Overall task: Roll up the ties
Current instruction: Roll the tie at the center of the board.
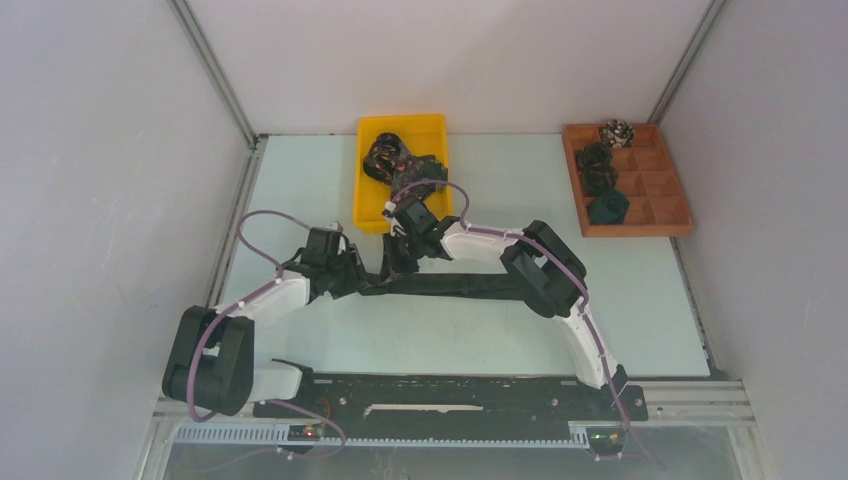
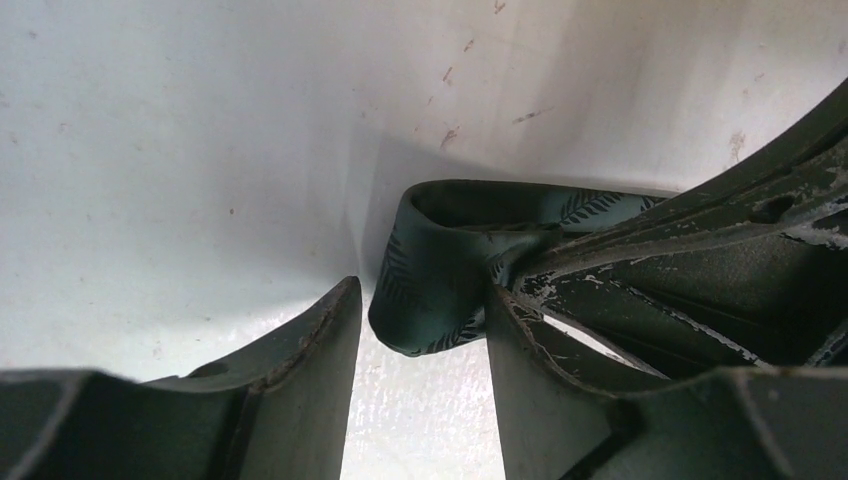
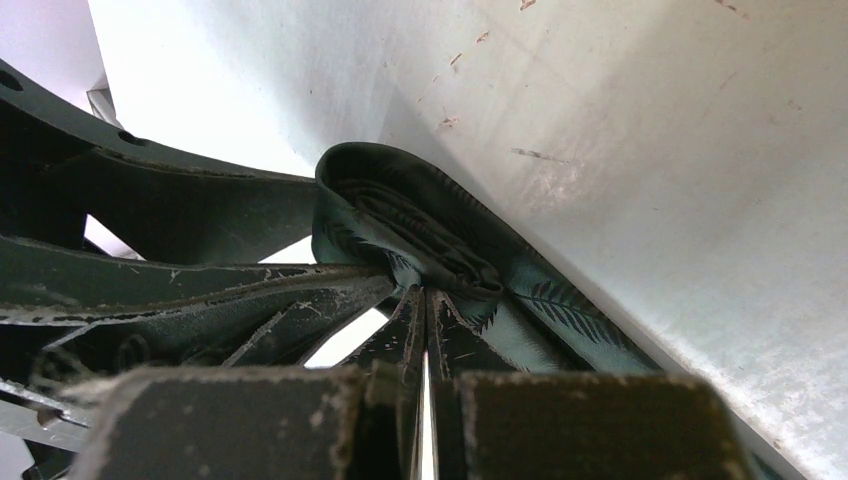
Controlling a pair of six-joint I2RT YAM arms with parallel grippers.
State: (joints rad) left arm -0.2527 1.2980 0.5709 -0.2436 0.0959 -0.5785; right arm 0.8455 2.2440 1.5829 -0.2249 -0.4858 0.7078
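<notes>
Soft cloth against scuffed plastic
The tie (image 3: 545, 295) is seen as dark green cloth with a faint sheen and a fern-leaf pattern; the left tool (image 2: 420, 300) and right tool (image 3: 425, 300) are shown in matt dark plastic, scratched pale along the edges; the tabletop (image 2: 150, 150) is rendered smooth and pale, marked by small specks.

Taking the left gripper (image 1: 368, 283) and right gripper (image 1: 392, 268) at mid-table as the clock's centre: the yellow plastic tray (image 1: 366, 200) stands close at twelve, the brown wooden compartment box (image 1: 640, 231) well apart at two. Bare pale-green table (image 1: 510, 180) between them lies open. The long dark green leaf-patterned tie (image 1: 460, 286) and the white right arm (image 1: 480, 243) bar three o'clock.
</notes>
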